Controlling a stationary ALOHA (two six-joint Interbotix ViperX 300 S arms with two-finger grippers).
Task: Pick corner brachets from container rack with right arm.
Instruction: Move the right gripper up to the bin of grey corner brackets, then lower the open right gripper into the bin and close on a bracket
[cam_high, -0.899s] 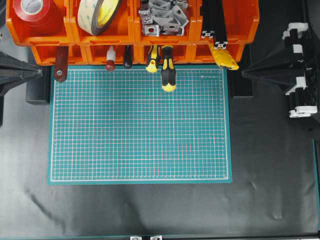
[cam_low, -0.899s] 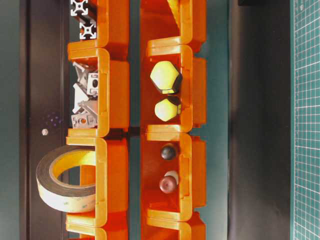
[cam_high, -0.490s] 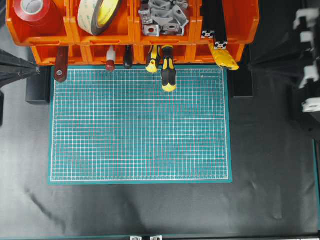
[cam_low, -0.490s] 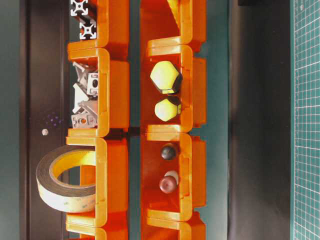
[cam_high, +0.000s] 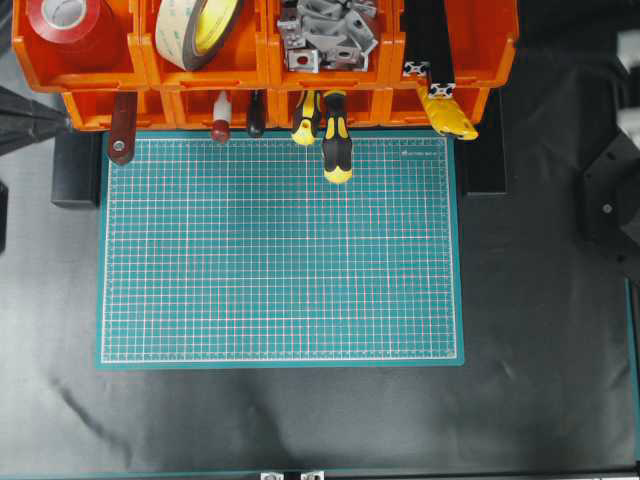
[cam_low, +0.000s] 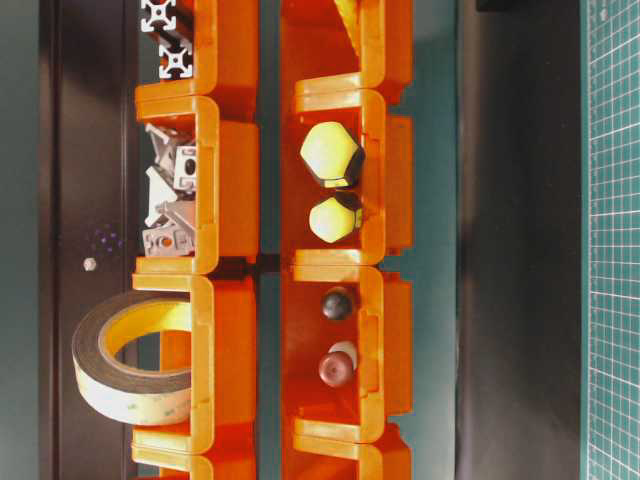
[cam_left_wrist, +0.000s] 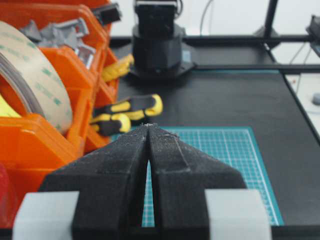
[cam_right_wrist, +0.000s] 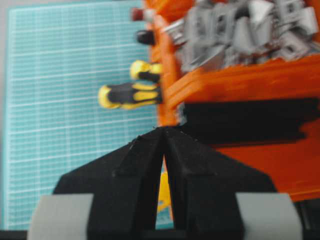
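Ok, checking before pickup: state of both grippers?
Left gripper: shut, holding nothing.
Right gripper: shut, holding nothing.

overhead: top-down | table-level: close, seemingly turned sideways | both share container rack (cam_high: 265, 60)

Green cutting mat (cam_high: 280, 250) below my view; red tape roll (cam_high: 65, 22), yellow-black screwdrivers (cam_high: 336, 140), black profile bars (cam_high: 428, 40) above.

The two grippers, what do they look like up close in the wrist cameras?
Both look alike. The left gripper has two matte black, wedge-shaped fingers with a rough foam-like surface, tapering to a point, and pale grey blocks at either side of the base. The right gripper shows the same black wedges and grey blocks.
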